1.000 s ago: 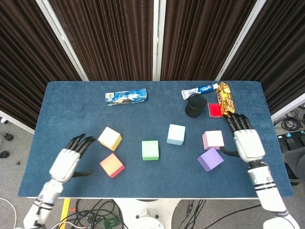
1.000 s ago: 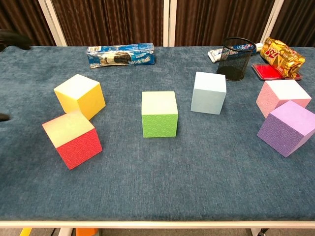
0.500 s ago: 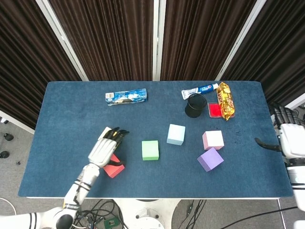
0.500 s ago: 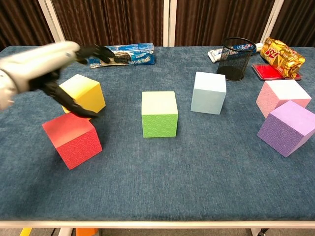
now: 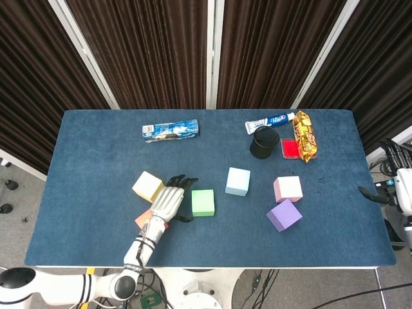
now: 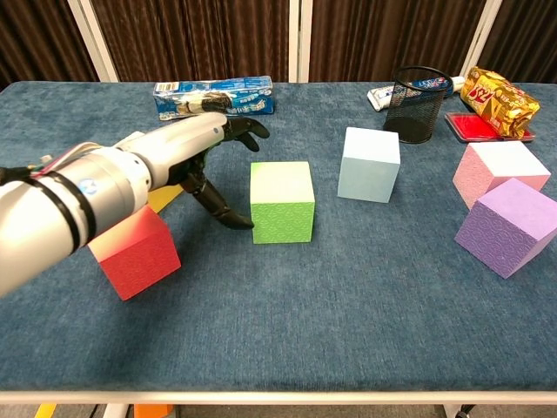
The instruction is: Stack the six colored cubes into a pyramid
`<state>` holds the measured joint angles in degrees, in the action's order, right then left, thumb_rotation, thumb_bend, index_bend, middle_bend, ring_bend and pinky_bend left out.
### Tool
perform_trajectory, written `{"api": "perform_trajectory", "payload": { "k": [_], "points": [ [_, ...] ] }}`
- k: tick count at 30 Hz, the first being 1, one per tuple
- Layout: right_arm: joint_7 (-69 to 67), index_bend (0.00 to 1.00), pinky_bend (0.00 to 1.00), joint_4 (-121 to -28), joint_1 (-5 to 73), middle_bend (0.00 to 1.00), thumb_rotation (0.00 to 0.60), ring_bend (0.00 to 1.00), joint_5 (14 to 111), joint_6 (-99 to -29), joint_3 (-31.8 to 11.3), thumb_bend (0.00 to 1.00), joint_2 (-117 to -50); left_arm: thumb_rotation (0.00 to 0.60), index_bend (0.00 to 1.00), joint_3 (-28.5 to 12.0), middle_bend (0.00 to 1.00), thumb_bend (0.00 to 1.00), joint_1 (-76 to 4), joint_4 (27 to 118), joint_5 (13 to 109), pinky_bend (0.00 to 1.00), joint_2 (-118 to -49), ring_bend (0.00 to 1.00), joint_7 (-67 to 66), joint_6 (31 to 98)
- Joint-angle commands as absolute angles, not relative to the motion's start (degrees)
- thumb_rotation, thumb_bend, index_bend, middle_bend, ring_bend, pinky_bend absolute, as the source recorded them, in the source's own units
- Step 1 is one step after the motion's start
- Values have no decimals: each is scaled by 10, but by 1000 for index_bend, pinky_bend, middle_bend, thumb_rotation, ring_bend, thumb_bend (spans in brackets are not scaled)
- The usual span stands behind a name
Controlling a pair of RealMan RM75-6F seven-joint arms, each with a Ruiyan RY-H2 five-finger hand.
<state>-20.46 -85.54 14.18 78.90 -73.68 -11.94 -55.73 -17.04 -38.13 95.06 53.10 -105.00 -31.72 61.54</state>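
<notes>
Left hand (image 6: pixel 196 144) spread wide, holding nothing, just beside the green cube (image 6: pixel 282 201). Right hand (image 5: pixel 404 193) off the table's right edge; it is spread open, holding nothing.

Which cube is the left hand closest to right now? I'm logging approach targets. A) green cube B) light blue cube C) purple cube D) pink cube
A: the left hand has its fingers spread right beside the green cube, holding nothing, while the other three cubes sit further right.
</notes>
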Motion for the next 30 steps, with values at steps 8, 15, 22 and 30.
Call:
{"api": "perform_trajectory", "payload": {
  "k": [8, 15, 22, 30],
  "points": [
    [-215, 0, 0, -832, 139, 14, 600, 0, 788, -738, -114, 96, -568, 600, 111, -170, 355, 0, -398, 916, 549, 74, -1076, 18, -280, 629],
    [-215, 0, 0, -822, 141, 13, 600, 0, 783, -734, -113, 99, -572, 600, 135, -167, 454, 9, -404, 901, 577, 73, -1079, 65, -260, 640],
    [-210, 0, 0, -824, 142, 13, 600, 0, 781, -734, -113, 101, -573, 600, 141, -166, 469, 25, -408, 876, 618, 73, -1052, 72, -209, 626],
    [-194, 0, 0, -831, 142, 13, 600, 0, 778, -734, -112, 101, -575, 600, 143, -164, 474, 28, -417, 829, 651, 73, -993, 73, -70, 533]
  ]
}}
